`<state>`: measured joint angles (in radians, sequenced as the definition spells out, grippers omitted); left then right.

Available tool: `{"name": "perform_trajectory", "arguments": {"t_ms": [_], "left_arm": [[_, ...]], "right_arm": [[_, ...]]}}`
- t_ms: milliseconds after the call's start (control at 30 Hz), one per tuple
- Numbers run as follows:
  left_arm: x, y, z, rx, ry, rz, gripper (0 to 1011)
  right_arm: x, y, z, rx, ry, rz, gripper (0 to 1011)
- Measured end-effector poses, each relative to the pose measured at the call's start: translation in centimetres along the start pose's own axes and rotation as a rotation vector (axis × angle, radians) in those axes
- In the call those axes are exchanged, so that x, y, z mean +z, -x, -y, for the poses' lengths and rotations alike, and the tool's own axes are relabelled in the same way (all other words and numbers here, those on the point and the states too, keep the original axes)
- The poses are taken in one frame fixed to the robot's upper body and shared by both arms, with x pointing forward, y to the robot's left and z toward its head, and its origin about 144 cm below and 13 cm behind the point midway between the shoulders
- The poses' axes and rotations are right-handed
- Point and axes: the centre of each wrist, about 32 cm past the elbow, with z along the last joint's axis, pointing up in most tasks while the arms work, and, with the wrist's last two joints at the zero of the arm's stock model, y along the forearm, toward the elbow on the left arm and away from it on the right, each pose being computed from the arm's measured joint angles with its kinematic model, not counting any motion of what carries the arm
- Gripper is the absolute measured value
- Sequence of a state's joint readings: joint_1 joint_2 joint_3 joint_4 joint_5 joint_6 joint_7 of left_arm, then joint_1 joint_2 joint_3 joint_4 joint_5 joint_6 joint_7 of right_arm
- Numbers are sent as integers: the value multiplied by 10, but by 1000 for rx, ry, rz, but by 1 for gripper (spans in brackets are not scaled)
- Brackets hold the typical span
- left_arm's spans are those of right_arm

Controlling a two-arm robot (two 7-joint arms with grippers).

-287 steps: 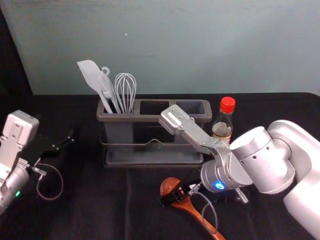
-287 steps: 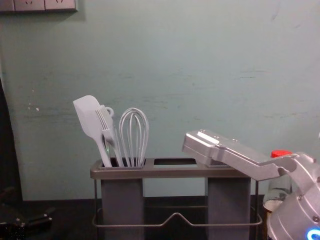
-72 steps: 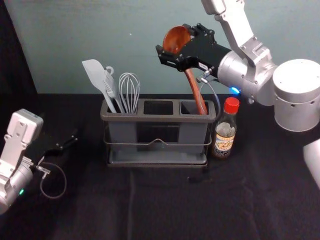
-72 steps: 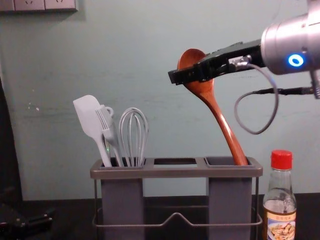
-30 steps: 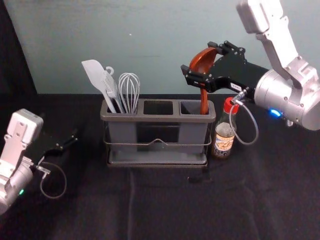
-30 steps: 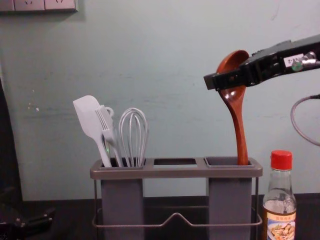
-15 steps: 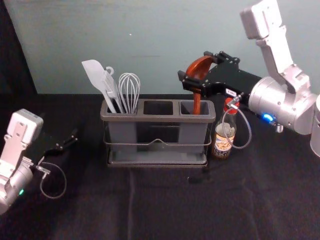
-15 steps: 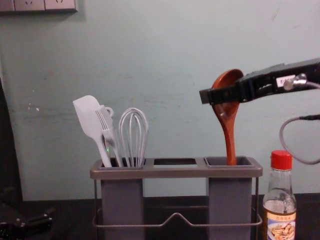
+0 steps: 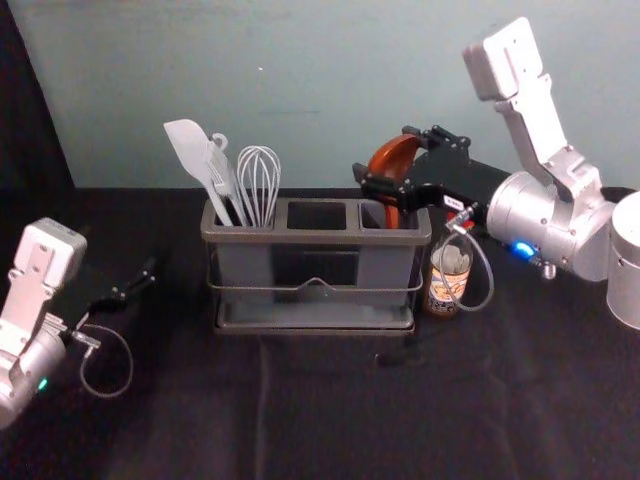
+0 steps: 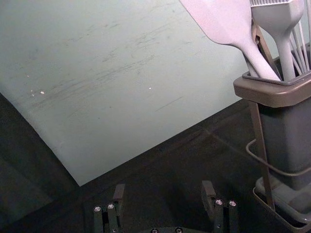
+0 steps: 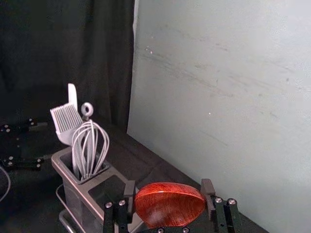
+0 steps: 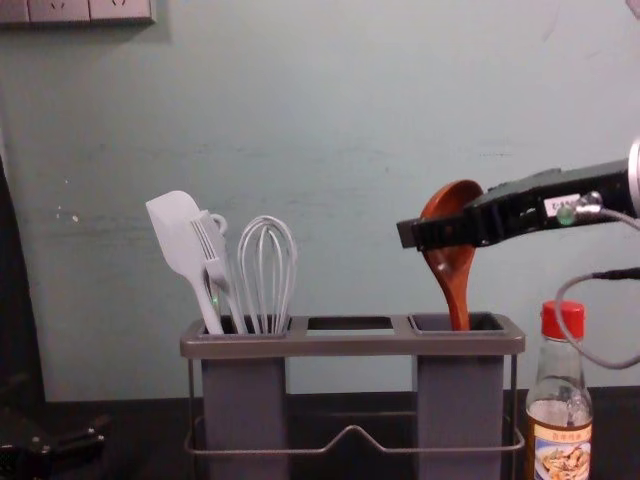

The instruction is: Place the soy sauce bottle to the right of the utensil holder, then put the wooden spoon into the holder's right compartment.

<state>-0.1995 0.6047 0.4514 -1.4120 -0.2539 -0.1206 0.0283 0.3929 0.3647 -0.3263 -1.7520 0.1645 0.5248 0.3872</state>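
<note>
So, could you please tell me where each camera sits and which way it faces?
Left wrist view: on that wrist, facing past the open left gripper toward the wall and holder.
Right wrist view: on that wrist, facing along the right gripper, with the left gripper farther off.
Head view: on the head, facing forward and down; both arms show.
Chest view: lower, facing forward; both grippers show.
Head and chest views share the bottle.
</note>
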Motion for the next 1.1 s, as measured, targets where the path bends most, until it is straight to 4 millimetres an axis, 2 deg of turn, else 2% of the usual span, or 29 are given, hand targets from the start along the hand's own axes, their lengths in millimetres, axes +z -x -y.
{"name": "perform_trajectory", "arguments": {"t_ms": [1000, 1100], "left_arm": [[0, 0, 0, 0, 0, 0, 1011], [0, 0, 0, 0, 0, 0, 1011]], "right_arm": [[-8, 3, -2, 6, 33, -11, 838], [-8, 3, -2, 6, 33, -11, 869]]}}
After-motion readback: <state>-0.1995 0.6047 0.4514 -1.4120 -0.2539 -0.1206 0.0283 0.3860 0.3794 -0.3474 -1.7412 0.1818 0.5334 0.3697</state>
